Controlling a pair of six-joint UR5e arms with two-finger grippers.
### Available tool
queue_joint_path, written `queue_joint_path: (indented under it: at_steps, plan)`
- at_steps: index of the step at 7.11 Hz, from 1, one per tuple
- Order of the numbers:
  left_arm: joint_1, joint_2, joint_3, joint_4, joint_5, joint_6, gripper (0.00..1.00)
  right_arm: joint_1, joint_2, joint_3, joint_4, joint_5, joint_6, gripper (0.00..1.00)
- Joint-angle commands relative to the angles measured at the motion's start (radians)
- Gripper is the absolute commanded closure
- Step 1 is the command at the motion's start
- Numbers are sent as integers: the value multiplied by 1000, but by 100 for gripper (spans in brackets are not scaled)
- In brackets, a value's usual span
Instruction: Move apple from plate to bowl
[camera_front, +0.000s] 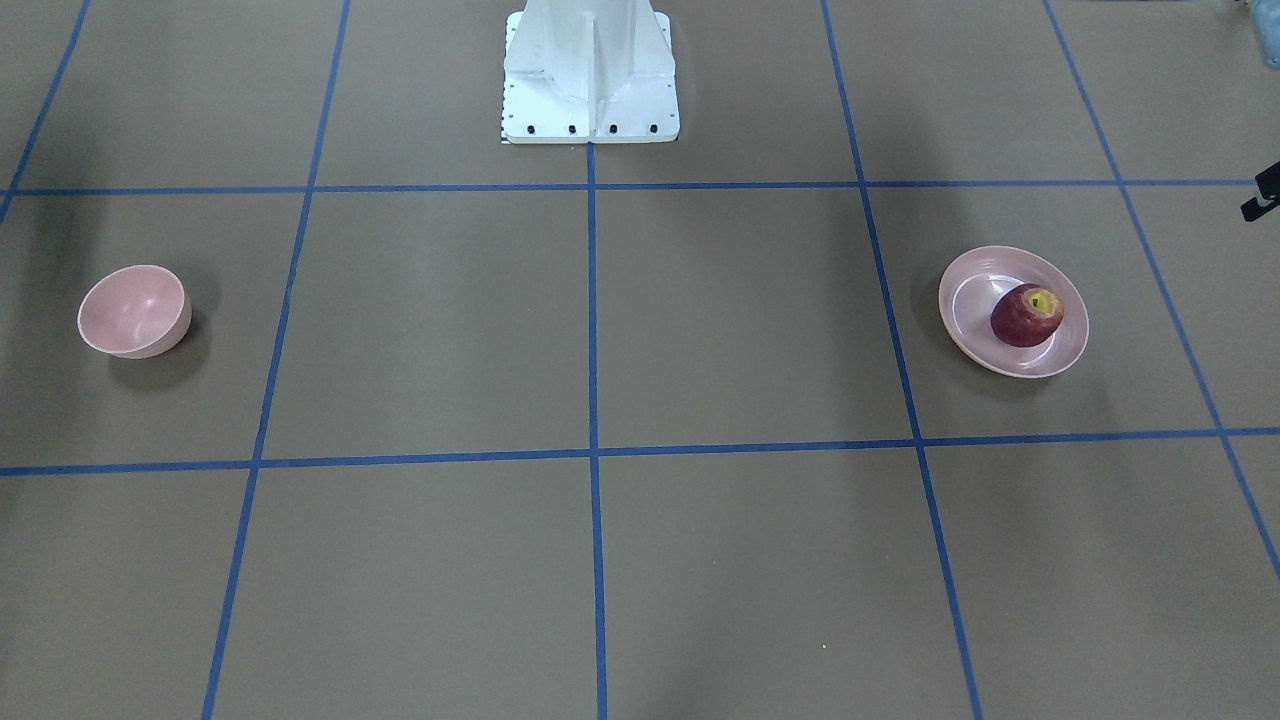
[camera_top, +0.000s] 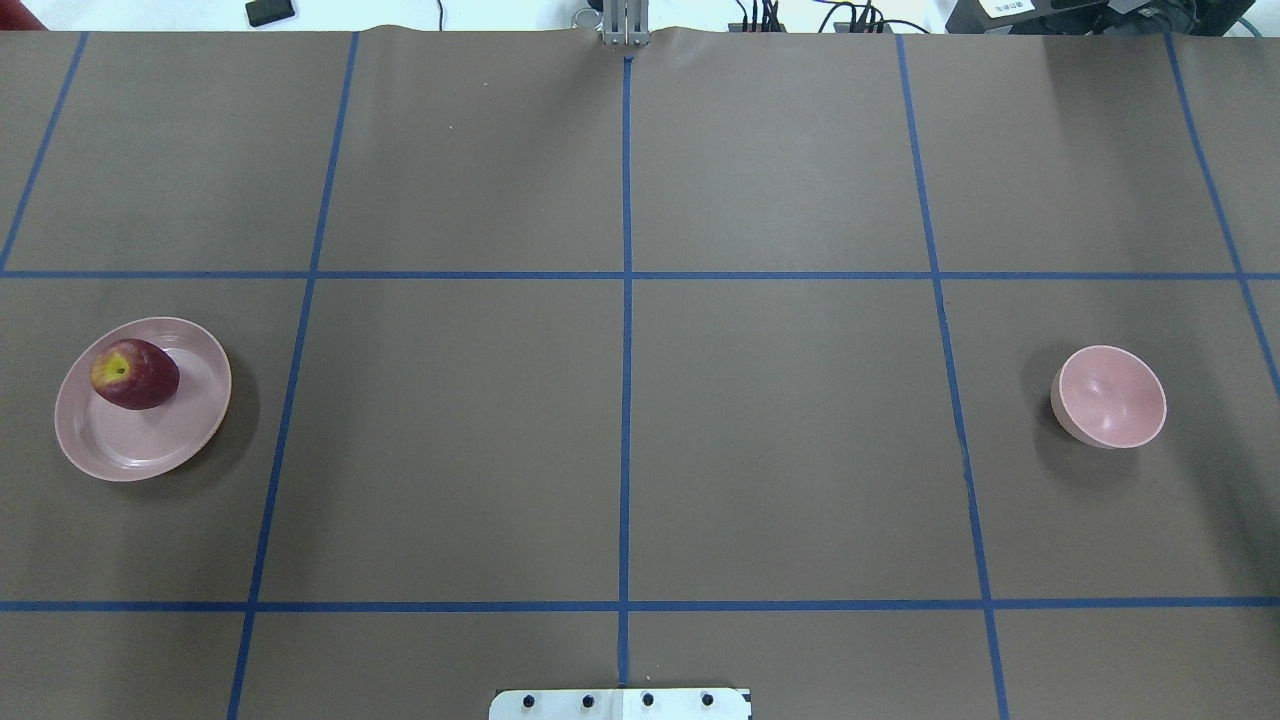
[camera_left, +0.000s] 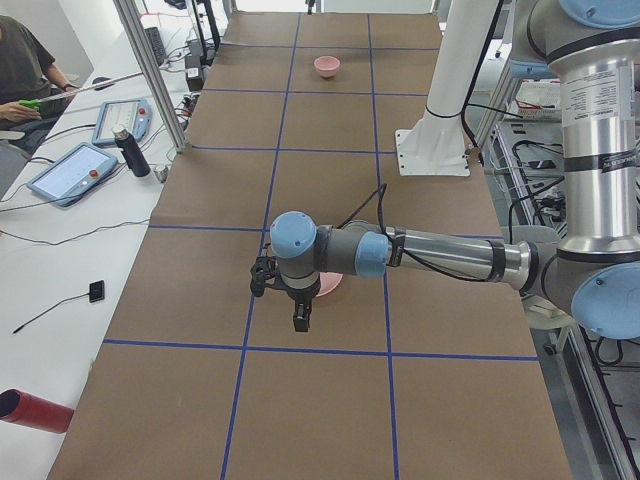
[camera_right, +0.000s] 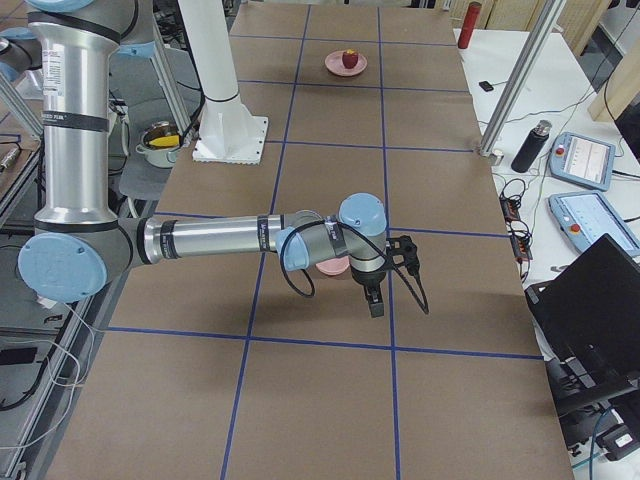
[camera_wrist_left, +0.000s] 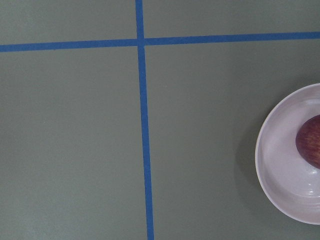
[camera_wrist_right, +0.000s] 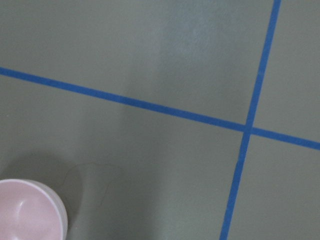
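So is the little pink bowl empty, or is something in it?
Empty. The bowl shows only its bare pink inside from overhead, and the apple sits on the plate, well apart from it.

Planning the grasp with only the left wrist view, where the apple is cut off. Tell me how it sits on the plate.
Observer: The apple sits slightly off-centre on the plate, yellow stem dimple up.
Operator: Now give me the bowl.
Observer: The bowl stands upright and empty, far off on the robot's right side.
Operator: Report the left gripper.
Observer: The left gripper hangs beside the plate; open or shut, I cannot tell.
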Motion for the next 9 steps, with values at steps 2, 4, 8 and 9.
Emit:
queue_joint_path:
  at_steps: [2,4,8,9]
  plan:
    - [-2,20,-45,7,-4,-1,2,0,-7,-8,2,2,-5,0]
    - [0,20,-32,5,-1,-1,2,0,-24,-4,6,5,-4,0]
    - [1,20,-42,-2,-2,-7,2,-16,-21,-40,37,13,-5,0]
    - [1,18,-36,1,-1,-5,2,-24,-21,-57,82,13,-4,0]
